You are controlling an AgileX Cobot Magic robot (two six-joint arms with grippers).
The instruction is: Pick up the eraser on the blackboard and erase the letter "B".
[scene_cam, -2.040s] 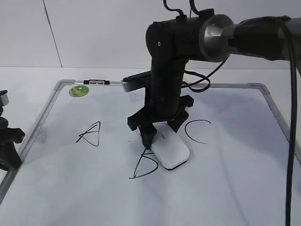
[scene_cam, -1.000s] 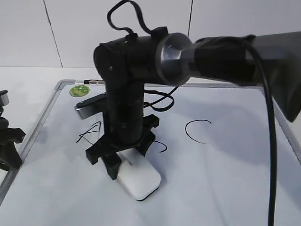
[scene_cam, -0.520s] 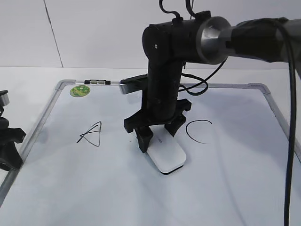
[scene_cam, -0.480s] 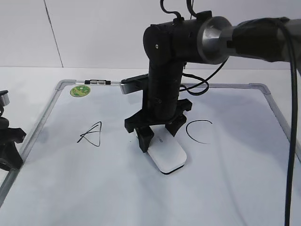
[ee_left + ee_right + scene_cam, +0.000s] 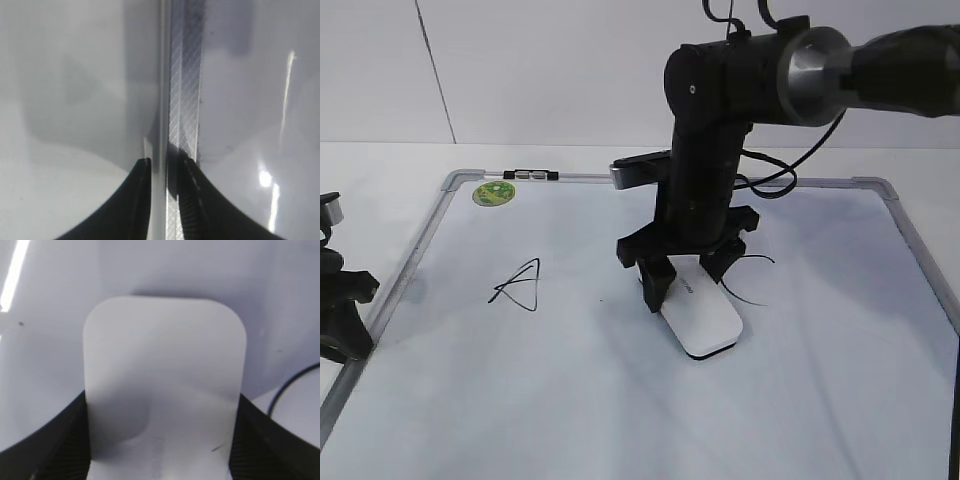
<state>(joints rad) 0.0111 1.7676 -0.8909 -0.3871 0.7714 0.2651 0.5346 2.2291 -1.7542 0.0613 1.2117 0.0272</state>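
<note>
My right gripper is shut on the white eraser, pressing it flat on the blackboard just left of the "C", which it partly covers. In the right wrist view the eraser fills the space between the jaws. No letter "B" shows; the board where it stood is bare. The "A" is intact at the left. My left gripper sits at the board's left edge, its jaws nearly closed over the silver frame, holding nothing.
A round green sticker and a small black-and-silver marker lie at the board's top left. The silver frame runs round the board. A cable hangs behind the right arm.
My right gripper swept the eraser left over the "B" and then back right toward the "C". The "B", visible two seconds ago, is gone. The left arm has not moved.
</note>
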